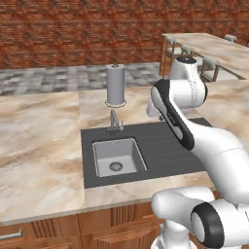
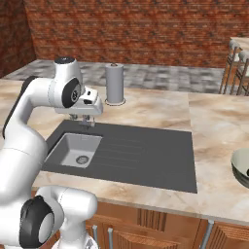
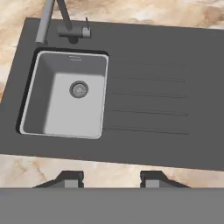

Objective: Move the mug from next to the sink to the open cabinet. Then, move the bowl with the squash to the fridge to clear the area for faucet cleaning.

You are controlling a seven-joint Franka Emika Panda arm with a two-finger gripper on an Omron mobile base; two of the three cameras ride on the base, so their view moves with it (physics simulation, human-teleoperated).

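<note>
The sink (image 1: pixel 118 156) is a grey steel basin in a dark panel with a ribbed drainboard (image 3: pixel 148 100). The thin faucet (image 1: pixel 114 121) stands at the basin's back edge. My gripper (image 3: pixel 110 179) hangs above the panel's front edge, pointing down, open with nothing between its fingertips. From the right base camera the gripper (image 2: pixel 85 118) sits above the back of the sink (image 2: pixel 77 149). The bowl (image 2: pixel 240 167) lies on the counter at the far right, cut off by the frame edge; a dark bit shows in it. The mug, open cabinet and fridge are out of view.
A tall grey paper-towel cylinder (image 1: pixel 115 85) stands behind the faucet. Marble counter (image 1: pixel 39 141) spreads to both sides of the sink. An island counter with stools (image 1: pixel 210 65) lies behind on the right. A brick wall (image 2: pixel 146 29) closes the back.
</note>
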